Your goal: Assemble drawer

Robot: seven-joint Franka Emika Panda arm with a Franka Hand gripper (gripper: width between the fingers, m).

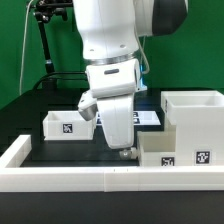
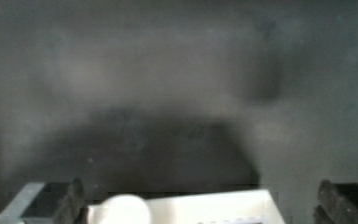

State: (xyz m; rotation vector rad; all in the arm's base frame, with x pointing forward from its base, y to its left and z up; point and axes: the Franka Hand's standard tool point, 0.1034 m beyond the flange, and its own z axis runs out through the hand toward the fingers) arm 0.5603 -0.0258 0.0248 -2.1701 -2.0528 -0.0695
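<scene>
The drawer's tall white shell (image 1: 195, 112) stands at the exterior view's right. One small white tray (image 1: 165, 150) with square tags sticks out from the shell's left side, and a second tagged tray (image 1: 68, 123) sits at the left. My gripper (image 1: 125, 150) hangs low, just left of the first tray. In the wrist view the gripper (image 2: 197, 206) is open. Its dark fingers (image 2: 55, 205) stand wide apart on either side of a white tray part (image 2: 211, 210) with a round knob (image 2: 123, 210). There is a gap between the part and the fingers.
A long low white rail (image 1: 90, 178) runs along the front of the black table. The marker board (image 1: 152, 118) lies flat behind my gripper. A black stand (image 1: 45, 45) rises at the back left.
</scene>
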